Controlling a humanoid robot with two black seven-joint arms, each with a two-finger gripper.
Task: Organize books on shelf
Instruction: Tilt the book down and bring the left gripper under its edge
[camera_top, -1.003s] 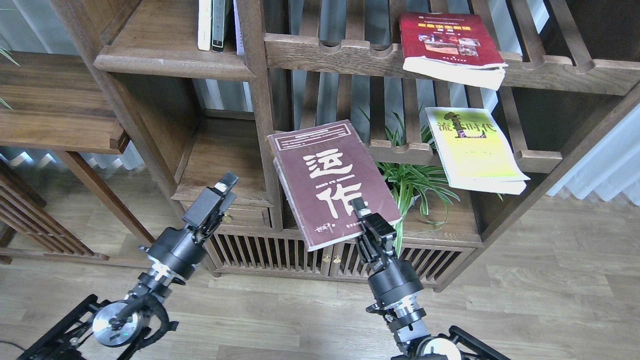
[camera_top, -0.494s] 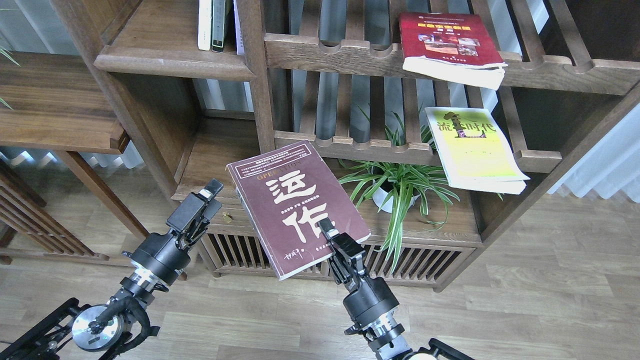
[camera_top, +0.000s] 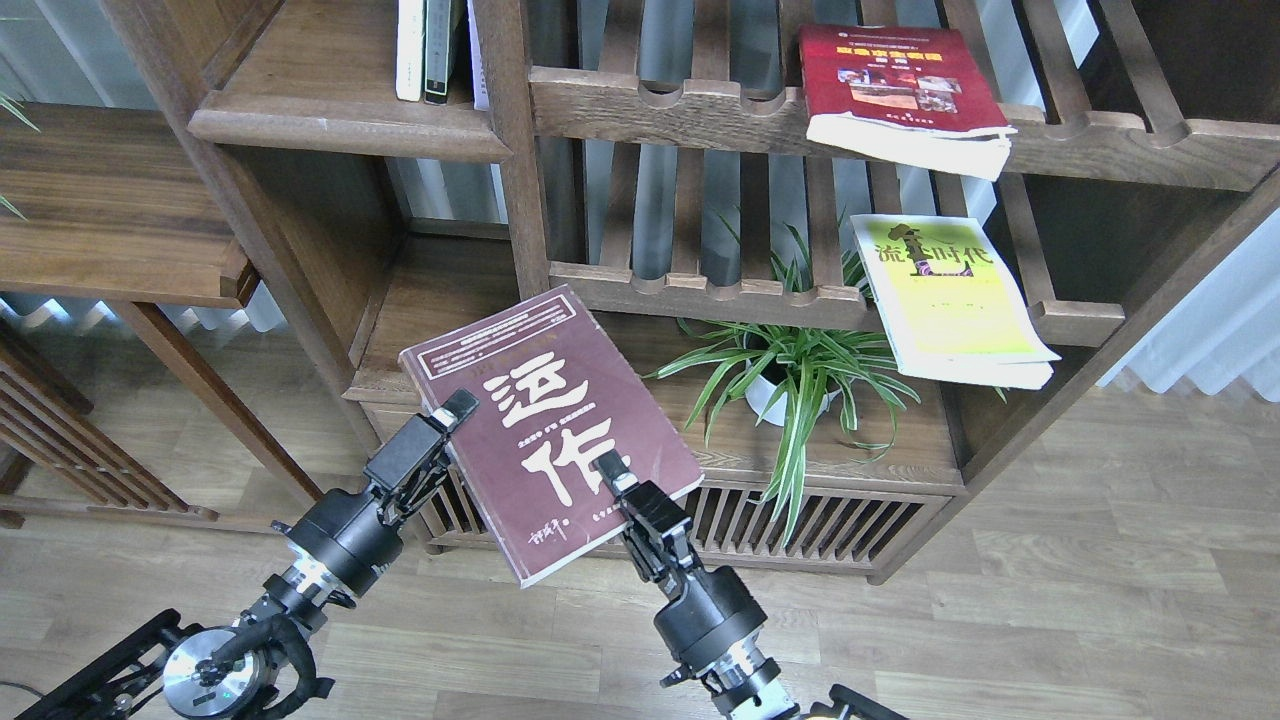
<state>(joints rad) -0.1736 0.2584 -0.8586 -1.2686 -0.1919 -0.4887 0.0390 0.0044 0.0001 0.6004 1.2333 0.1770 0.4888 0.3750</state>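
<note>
My right gripper (camera_top: 610, 472) is shut on the lower right edge of the dark maroon book (camera_top: 545, 425) with big white characters and holds it tilted in the air in front of the bookcase. My left gripper (camera_top: 455, 412) is at the book's left edge, touching or overlapping it; its fingers cannot be told apart. The red book (camera_top: 900, 85) lies on the upper slatted rack. The yellow-green book (camera_top: 945, 295) lies on the lower slatted rack, overhanging its front. The solid shelf (camera_top: 350, 128) is at the upper left.
Thin white- and dark-spined books (camera_top: 425, 50) stand at the right end of the solid shelf. A potted spider plant (camera_top: 790, 370) sits on the low cabinet top (camera_top: 900, 455) under the racks. A wooden side table (camera_top: 110, 210) stands at the left.
My right gripper has carried the maroon book down and left, away from the lower rack. My left gripper first drew back, then moved right to the book's left edge.
</note>
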